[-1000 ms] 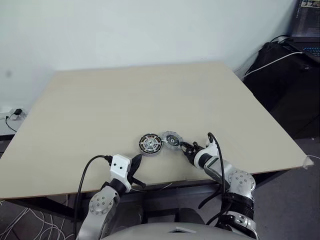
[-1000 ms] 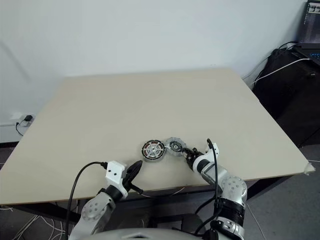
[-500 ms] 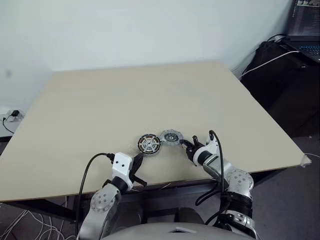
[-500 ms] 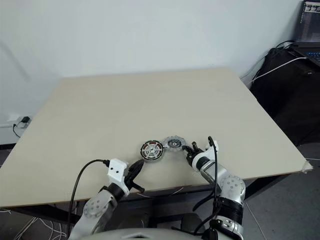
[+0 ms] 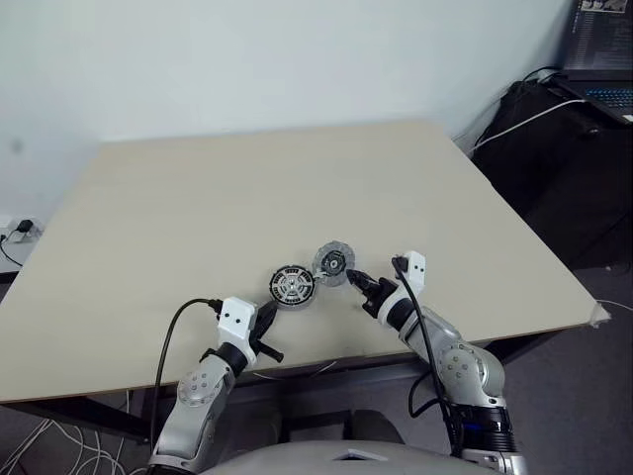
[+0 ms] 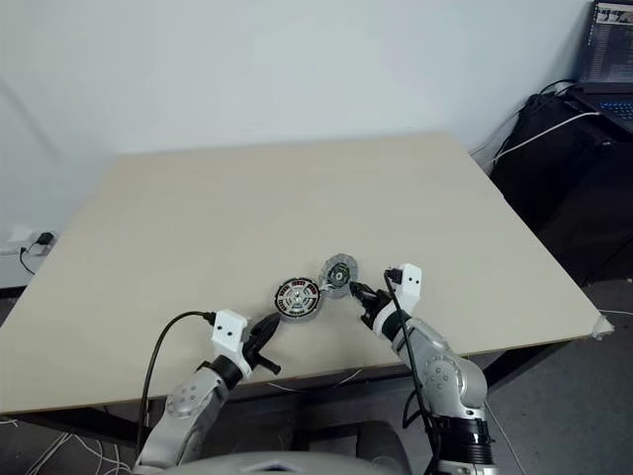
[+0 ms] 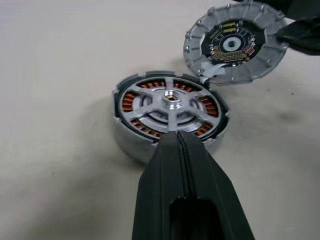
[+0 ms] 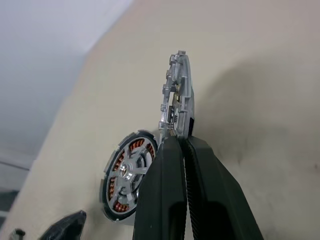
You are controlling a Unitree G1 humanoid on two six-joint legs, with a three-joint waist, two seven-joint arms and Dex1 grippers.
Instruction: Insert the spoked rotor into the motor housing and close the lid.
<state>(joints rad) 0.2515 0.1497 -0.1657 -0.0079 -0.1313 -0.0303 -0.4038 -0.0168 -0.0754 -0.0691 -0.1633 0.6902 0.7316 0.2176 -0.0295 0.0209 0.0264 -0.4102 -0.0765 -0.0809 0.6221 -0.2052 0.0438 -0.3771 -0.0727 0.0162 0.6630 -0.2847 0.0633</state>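
1. The lid [image 7: 234,45], pinched edge-on at the tips of the right gripper [image 5: 358,282], is silver-grey with a notched rim; its inner face is dark with gold-coloured marks around a pale centre.
2. The spoked rotor [image 7: 169,102], just ahead of the left gripper [image 7: 175,137], has shiny silver spokes and hub.
3. Between the spokes show copper-orange windings of the motor housing [image 7: 131,142], whose rim is dark above a pale silver wall.
4. Both grippers' fingers are black, on white wrist blocks.
5. The table [image 5: 247,188] is pale beige.
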